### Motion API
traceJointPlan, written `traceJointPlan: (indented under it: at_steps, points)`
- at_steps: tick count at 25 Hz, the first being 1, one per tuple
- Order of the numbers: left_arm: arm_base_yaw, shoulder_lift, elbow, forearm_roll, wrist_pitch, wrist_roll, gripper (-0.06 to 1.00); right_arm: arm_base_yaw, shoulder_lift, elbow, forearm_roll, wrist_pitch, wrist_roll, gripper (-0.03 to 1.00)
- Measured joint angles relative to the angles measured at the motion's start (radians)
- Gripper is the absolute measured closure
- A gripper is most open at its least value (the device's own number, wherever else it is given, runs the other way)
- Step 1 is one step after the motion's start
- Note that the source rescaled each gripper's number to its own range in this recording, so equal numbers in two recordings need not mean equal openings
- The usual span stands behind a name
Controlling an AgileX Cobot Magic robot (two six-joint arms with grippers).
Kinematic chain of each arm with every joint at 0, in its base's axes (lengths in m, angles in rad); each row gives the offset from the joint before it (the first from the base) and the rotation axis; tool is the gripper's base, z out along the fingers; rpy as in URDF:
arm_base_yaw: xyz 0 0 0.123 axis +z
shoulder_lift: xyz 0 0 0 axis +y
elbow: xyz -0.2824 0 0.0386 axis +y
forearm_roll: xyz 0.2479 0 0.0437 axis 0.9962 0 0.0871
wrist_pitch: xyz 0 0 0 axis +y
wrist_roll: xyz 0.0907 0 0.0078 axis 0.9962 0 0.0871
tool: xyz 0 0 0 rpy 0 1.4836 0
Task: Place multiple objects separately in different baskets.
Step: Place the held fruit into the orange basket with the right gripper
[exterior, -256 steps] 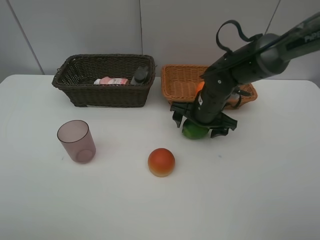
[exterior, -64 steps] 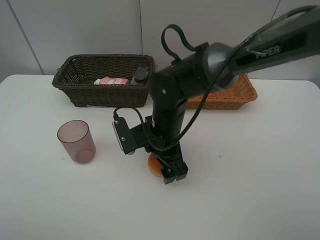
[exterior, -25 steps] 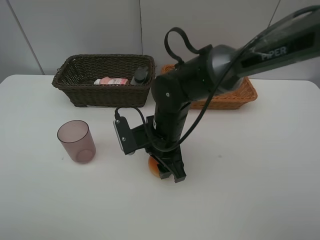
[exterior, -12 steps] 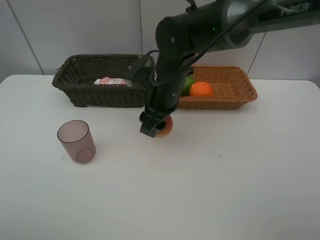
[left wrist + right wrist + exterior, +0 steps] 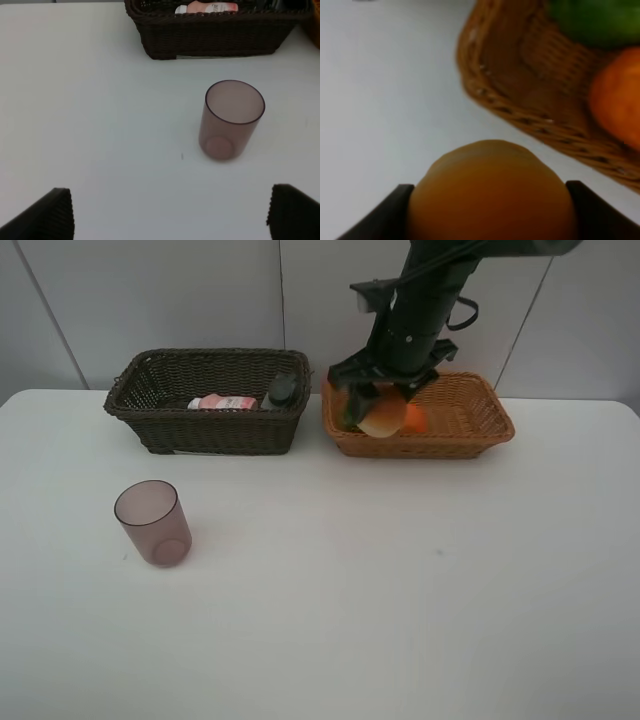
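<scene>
Mid-carry. Clamped on the red-orange round fruit (image 5: 381, 424) with the right gripper (image 5: 382, 406), jaws snug against both sides of it, aloft at the left end of the light tan wicker basket (image 5: 470, 440). From the right wrist view, seemingly not yet over the basket's inside: white table (image 5: 400, 590) underneath, woven rim just beyond. Already lying in that basket: orange (image 5: 616, 102) and green round fruit (image 5: 600, 20), close together, touching or not hard to tell. In the dark brown basket (image 5: 215, 432), just beside the tan one: pink white-capped bottle (image 5: 222, 402) on its side, dark grey bottle (image 5: 283, 390) propped in the right-hand corner. Out on the table, upright and well apart from both baskets: translucent mauve cup (image 5: 153, 523). Facing the cup from a little way off with the left gripper (image 5: 172, 215), jaws spread wide, nothing between them. Judged step: delivering the third fruit to the fruit basket, five of six items sorted once down. Next move, by the look of it: advance past the rim, centre over bare weave clear of the two fruits, lower close to the floor, then spread the jaws. Worth watching: plenty of free room there, but risk of a roll or a knock on the rim if let go too high. After that, only the cup to place, probably in the dark basket with the bottles.
</scene>
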Motion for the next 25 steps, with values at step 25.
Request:
traceJointPlan:
  at_steps: [25]
  points:
    - [0.0,0.0,0.0,0.0,0.0,0.0,-0.06,-0.274,0.147,-0.006,-0.051,-0.333,0.09,0.52]
